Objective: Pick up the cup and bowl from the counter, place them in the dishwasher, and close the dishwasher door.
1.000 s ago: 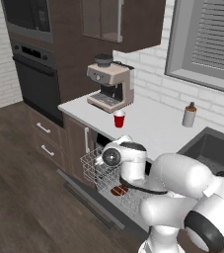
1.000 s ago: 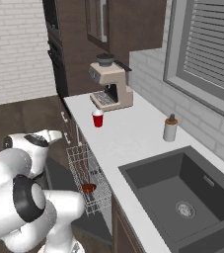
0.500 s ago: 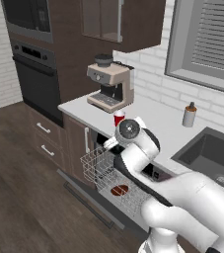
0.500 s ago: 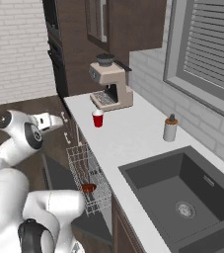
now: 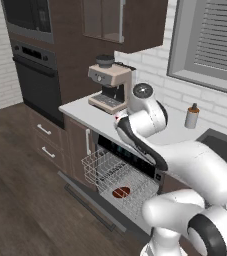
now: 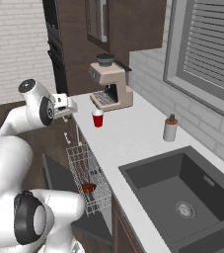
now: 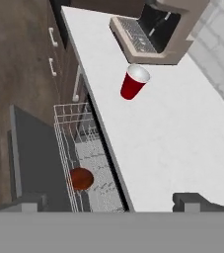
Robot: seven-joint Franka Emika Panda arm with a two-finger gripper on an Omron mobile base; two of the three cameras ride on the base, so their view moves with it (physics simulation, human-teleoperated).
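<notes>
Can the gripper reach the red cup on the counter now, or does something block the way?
Probably yes. The gripper is open and empty above the counter, and the cup stands upright by itself on bare white surface. The coffee machine sits close behind it, but nothing lies between.

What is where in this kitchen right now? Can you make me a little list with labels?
cup: small red tapered plastic cup with a white rim, upright on the long white counter, near the beige coffee machine
bowl: small round reddish-brown bowl, lying in the pale grey wire rack
dishwasher door: flat dark grey panel, folded down open
gripper: open, empty, above the counter edge
soap bottle: grey with brown cap, by the dark grey sink
</notes>
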